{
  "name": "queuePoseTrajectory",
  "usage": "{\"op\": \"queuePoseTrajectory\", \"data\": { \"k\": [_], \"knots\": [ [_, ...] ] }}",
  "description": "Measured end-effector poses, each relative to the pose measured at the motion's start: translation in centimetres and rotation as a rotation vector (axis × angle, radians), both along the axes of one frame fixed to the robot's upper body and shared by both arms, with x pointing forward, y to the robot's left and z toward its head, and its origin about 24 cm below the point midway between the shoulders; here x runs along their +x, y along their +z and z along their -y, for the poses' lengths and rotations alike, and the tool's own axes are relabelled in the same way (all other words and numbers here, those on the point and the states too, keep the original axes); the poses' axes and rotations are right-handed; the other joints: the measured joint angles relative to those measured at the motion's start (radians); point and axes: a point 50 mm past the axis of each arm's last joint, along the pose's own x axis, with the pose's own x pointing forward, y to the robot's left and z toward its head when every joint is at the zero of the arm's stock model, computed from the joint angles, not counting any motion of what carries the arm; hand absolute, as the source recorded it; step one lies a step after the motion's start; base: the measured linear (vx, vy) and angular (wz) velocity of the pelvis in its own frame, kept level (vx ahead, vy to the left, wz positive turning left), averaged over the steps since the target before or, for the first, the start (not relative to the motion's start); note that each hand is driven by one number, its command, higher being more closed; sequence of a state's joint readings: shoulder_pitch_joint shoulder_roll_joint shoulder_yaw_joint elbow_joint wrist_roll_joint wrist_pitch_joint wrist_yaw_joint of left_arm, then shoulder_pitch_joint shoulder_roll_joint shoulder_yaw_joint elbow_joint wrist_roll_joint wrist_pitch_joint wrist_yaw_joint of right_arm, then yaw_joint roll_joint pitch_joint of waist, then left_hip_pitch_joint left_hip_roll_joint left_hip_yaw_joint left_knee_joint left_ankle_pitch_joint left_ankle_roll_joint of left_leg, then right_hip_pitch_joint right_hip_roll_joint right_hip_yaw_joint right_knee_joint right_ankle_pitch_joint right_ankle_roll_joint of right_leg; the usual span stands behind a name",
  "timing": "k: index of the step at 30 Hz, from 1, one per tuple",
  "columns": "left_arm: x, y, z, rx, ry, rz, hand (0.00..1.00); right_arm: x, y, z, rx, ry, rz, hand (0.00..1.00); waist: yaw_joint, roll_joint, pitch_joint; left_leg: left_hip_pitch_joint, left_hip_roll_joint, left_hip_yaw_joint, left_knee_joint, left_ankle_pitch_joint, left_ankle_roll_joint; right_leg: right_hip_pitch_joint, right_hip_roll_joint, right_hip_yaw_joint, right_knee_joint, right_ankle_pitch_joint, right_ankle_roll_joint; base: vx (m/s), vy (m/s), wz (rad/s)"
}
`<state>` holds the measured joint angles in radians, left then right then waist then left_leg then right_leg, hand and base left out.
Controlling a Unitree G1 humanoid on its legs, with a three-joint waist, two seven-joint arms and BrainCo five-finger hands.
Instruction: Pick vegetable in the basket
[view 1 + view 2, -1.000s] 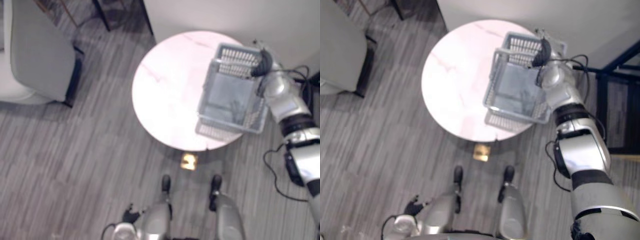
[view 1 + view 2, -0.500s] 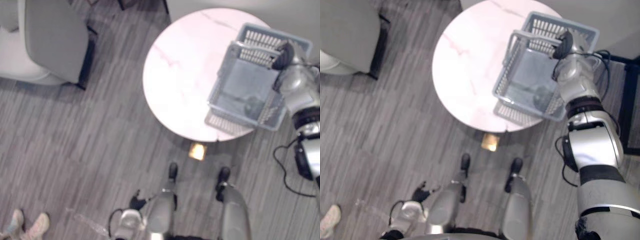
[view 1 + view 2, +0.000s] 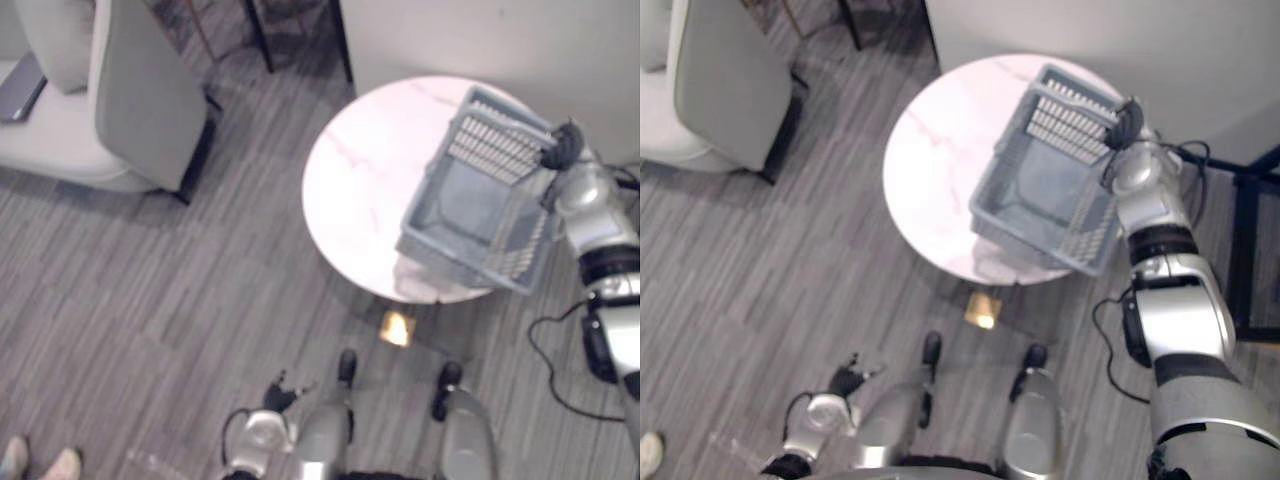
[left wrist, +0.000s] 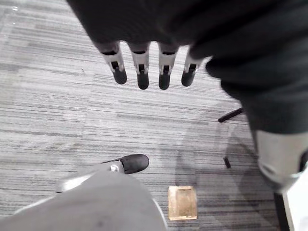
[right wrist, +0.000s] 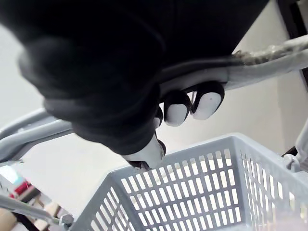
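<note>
Gripping the grey handle (image 5: 260, 67) of the basket (image 3: 495, 150), the right hand (image 3: 1127, 120) has its fingers (image 5: 192, 103) curled tightly over the bar and its thumb tucked beneath. The grey plastic basket hangs tilted from that hold, its slotted wall highest at 1 o'clock beside the hand and its low rim toward 7 o'clock. It sits over the 3 to 5 o'clock part of the round white marble-look table (image 3: 360, 170), overhanging the edge. A shadow lies on the tabletop under its low rim. I cannot tell whether the basket touches the table. Its inside is empty, with no vegetable in it.

The left hand (image 4: 144, 62) hangs low at 7 o'clock in the head views, well apart from the table, its fingers straight and slightly spread, holding nothing.

On the grey striped floor, just off the table's 6 o'clock edge, lies a small tan square (image 3: 397, 327). A pale grey chair (image 3: 130, 90) stands at 10 o'clock. A person's light shoes (image 3: 40, 465) show at 8 o'clock.
</note>
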<state>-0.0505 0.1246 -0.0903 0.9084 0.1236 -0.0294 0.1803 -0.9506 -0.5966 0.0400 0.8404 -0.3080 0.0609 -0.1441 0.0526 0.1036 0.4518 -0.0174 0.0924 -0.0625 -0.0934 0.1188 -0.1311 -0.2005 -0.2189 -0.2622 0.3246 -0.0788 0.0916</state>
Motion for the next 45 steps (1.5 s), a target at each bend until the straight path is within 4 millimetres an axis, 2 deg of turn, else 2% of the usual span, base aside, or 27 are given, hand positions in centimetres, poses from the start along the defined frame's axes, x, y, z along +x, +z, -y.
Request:
{"op": "queuePoseTrajectory", "data": {
  "k": [2,3,5,7,8,9,10,12,15,17,20,22,23,24,25,26,29,31,32,34,36,38,40,42,43,44,45],
  "knots": [
    [-0.7,-0.3,-0.8,0.013,-0.006,-0.033,0.00,-0.9,-3.7,-1.5,0.065,0.062,-0.035,1.00,-0.022,-0.045,-0.035,0.024,0.010,0.051,0.000,-0.013,0.001,0.015,0.021,0.036,-0.034,0.015,0.004,0.05,-0.009,-0.49],
    [-0.8,-0.3,-0.9,0.015,-0.009,-0.043,0.00,-1.2,-4.8,-1.8,0.087,0.073,-0.048,1.00,-0.023,-0.056,-0.045,0.031,0.013,0.068,0.000,-0.019,0.000,0.015,0.028,0.051,-0.045,0.022,0.003,0.06,-0.002,-0.80],
    [-1.3,-0.5,-1.6,0.023,-0.001,-0.068,0.00,-2.8,-8.6,-3.2,0.147,0.116,-0.096,1.00,-0.025,-0.094,-0.071,0.083,0.022,0.175,0.001,-0.048,0.004,0.019,0.063,0.146,-0.082,0.054,0.005,0.06,0.014,-1.23],
    [-1.7,-0.7,-1.9,0.039,-0.005,-0.086,0.00,-4.2,-11.2,-3.8,0.187,0.130,-0.142,1.00,-0.032,-0.113,-0.082,0.135,0.033,0.276,0.002,-0.074,0.007,0.028,0.071,0.164,-0.120,0.055,-0.008,0.04,0.053,-1.51],
    [-1.8,-0.7,-1.9,0.048,-0.011,-0.091,0.00,-4.9,-12.3,-3.8,0.195,0.127,-0.172,1.00,-0.037,-0.116,-0.086,0.157,0.037,0.329,0.006,-0.088,0.007,0.037,0.047,0.085,-0.132,0.042,-0.032,0.04,0.139,-1.96],
    [-1.8,-0.7,-2.0,0.046,-0.007,-0.097,0.00,-5.9,-14.1,-3.6,0.207,0.115,-0.217,1.00,-0.045,-0.121,-0.092,0.170,0.066,0.416,0.037,-0.117,0.011,0.041,-0.012,-0.112,-0.105,0.009,-0.089,0.04,0.149,-1.66],
    [-1.9,-0.8,-2.1,0.046,-0.006,-0.101,0.00,-6.4,-14.8,-3.7,0.218,0.112,-0.235,1.00,-0.050,-0.126,-0.095,0.176,0.076,0.446,0.049,-0.128,0.008,0.039,-0.042,-0.198,-0.071,-0.003,-0.115,0.07,0.131,-1.56],
    [-2.5,-0.8,-3.7,0.070,0.030,-0.122,0.00,-8.0,-17.6,-4.4,0.265,0.107,-0.306,1.00,-0.055,-0.168,-0.126,0.202,0.106,0.590,0.131,-0.198,-0.025,0.047,-0.150,-0.476,0.032,-0.033,-0.163,0.13,0.089,-1.81],
    [-3.3,-0.9,-4.7,0.078,0.077,-0.138,0.00,-10.0,-19.4,-5.0,0.307,0.111,-0.343,1.00,-0.051,-0.171,-0.142,0.246,0.168,0.767,0.193,-0.239,-0.045,0.053,-0.153,-0.621,0.080,-0.035,-0.176,0.13,-0.013,-1.91],
    [-3.1,-0.9,-5.0,0.075,0.103,-0.137,0.00,-11.4,-20.3,-5.0,0.336,0.101,-0.358,1.00,-0.074,-0.163,-0.147,0.270,0.198,0.827,0.209,-0.246,-0.053,0.022,-0.108,-0.559,0.099,-0.047,-0.163,0.15,-0.122,-1.29],
    [-3.2,-1.2,-3.6,0.029,0.114,-0.142,0.00,-14.6,-22.2,-4.1,0.382,0.036,-0.397,1.00,-0.115,-0.137,-0.162,0.302,0.270,0.905,0.359,-0.243,-0.050,-0.012,-0.030,-0.441,0.120,-0.087,-0.169,0.20,-0.150,-1.25],
    [-3.8,-1.7,-2.7,0.013,0.110,-0.166,0.00,-15.9,-23.0,-3.5,0.409,-0.003,-0.412,1.00,-0.125,-0.110,-0.178,0.289,0.344,0.892,0.545,-0.207,-0.032,-0.016,0.040,-0.361,0.097,-0.093,-0.176,0.27,-0.156,-1.46],
    [-4.7,-2.2,-2.3,0.001,0.120,-0.198,0.00,-16.8,-23.8,-3.6,0.438,-0.023,-0.431,1.00,-0.120,-0.087,-0.191,0.257,0.398,0.824,0.698,-0.124,0.052,0.001,0.094,-0.302,0.058,-0.093,-0.180,0.23,-0.127,-1.43],
    [-5.3,-2.4,-2.2,0.000,0.124,-0.214,0.00,-17.3,-24.3,-3.8,0.455,-0.029,-0.447,1.00,-0.122,-0.080,-0.194,0.227,0.420,0.766,0.780,-0.081,0.107,0.019,0.119,-0.258,0.026,-0.091,-0.191,0.25,-0.087,-1.88],
    [-5.9,-2.6,-2.2,-0.007,0.152,-0.222,0.00,-18.1,-25.1,-4.2,0.476,-0.039,-0.473,1.00,-0.116,-0.072,-0.199,0.151,0.405,0.626,0.923,-0.156,0.112,0.048,0.162,-0.191,-0.018,-0.084,-0.203,0.25,-0.036,-1.89],
    [-5.8,-2.5,-2.6,0.009,0.166,-0.214,0.00,-18.8,-25.9,-4.3,0.493,-0.056,-0.505,1.00,-0.104,-0.073,-0.198,0.079,0.334,0.490,0.997,-0.240,0.077,0.070,0.191,-0.107,-0.041,-0.080,-0.211,0.26,-0.006,-1.99],
    [-7.2,-2.8,-2.6,0.026,0.193,-0.237,0.00,-20.6,-28.0,-4.0,0.503,-0.109,-0.597,1.00,-0.064,-0.065,-0.203,-0.023,0.211,0.320,0.950,-0.345,0.075,0.145,0.259,0.079,-0.098,-0.073,-0.219,0.29,0.058,-2.15],
    [-7.9,-2.9,-2.5,0.017,0.232,-0.247,0.00,-21.6,-29.1,-3.6,0.511,-0.158,-0.642,1.00,-0.063,-0.063,-0.204,-0.100,0.146,0.234,0.852,-0.366,0.073,0.176,0.280,0.167,-0.117,-0.072,-0.213,0.30,0.119,-1.72],
    [-7.8,-2.9,-2.5,0.004,0.252,-0.238,0.00,-22.0,-29.5,-3.0,0.518,-0.200,-0.653,1.00,-0.057,-0.067,-0.203,-0.134,0.090,0.170,0.727,-0.370,0.056,0.182,0.284,0.233,-0.120,-0.074,-0.207,0.33,0.180,-1.56],
    [-7.7,-2.9,-2.3,-0.001,0.255,-0.230,0.00,-22.4,-30.1,-2.4,0.523,-0.243,-0.680,1.00,-0.048,-0.065,-0.203,-0.180,0.023,0.099,0.529,-0.358,0.043,0.198,0.288,0.324,-0.141,-0.075,-0.206,0.33,0.210,-1.46],
    [-7.6,-2.8,-2.3,0.000,0.253,-0.221,0.00,-23.5,-31.1,-1.8,0.535,-0.302,-0.721,1.00,-0.047,-0.060,-0.202,-0.190,-0.006,0.087,0.328,-0.281,0.018,0.234,0.290,0.386,-0.171,-0.083,-0.192,0.30,0.201,-1.06],
    [-7.4,-2.8,-2.2,-0.003,0.251,-0.217,0.00,-25.2,-32.5,-1.7,0.543,-0.347,-0.805,1.00,-0.034,-0.058,-0.202,-0.165,0.008,0.148,0.253,-0.145,0.016,0.288,0.297,0.455,-0.191,-0.112,-0.161,0.44,0.299,-0.96],
    [-7.1,-2.6,-2.7,0.006,0.245,-0.208,0.00,-27.2,-33.9,-2.3,0.564,-0.365,-0.901,1.00,-0.021,-0.092,-0.216,-0.145,-0.024,0.193,0.294,-0.165,0.085,0.305,0.255,0.492,-0.163,-0.167,-0.137,0.53,0.327,-0.70],
    [-6.9,-2.4,-3.2,0.015,0.253,-0.195,0.00,-29.0,-34.9,-2.6,0.580,-0.395,-0.980,1.00,-0.020,-0.129,-0.228,-0.124,-0.054,0.241,0.304,-0.216,0.124,0.238,0.227,0.487,0.005,-0.202,-0.071,0.35,0.164,-0.44],
    [-7.1,-2.4,-3.3,0.016,0.259,-0.199,0.00,-29.0,-35.0,-2.6,0.588,-0.402,-0.981,1.00,-0.021,-0.132,-0.226,-0.104,-0.061,0.249,0.297,-0.220,0.130,0.211,0.223,0.477,0.082,-0.208,-0.026,0.38,0.158,-0.48],
    [-7.4,-2.5,-3.4,0.021,0.257,-0.208,0.00,-29.4,-35.2,-2.7,0.612,-0.424,-0.990,1.00,-0.030,-0.140,-0.222,-0.046,-0.075,0.257,0.281,-0.240,0.146,0.164,0.214,0.446,0.252,-0.200,0.110,0.46,0.184,-0.22],
    [-7.5,-2.5,-3.5,0.029,0.244,-0.215,0.00,-30.4,-35.6,-2.8,0.644,-0.463,-1.011,1.00,-0.048,-0.144,-0.219,0.029,-0.081,0.250,0.265,-0.265,0.160,0.113,0.193,0.393,0.447,-0.145,0.200,0.46,0.164,0.08]
  ]
}}
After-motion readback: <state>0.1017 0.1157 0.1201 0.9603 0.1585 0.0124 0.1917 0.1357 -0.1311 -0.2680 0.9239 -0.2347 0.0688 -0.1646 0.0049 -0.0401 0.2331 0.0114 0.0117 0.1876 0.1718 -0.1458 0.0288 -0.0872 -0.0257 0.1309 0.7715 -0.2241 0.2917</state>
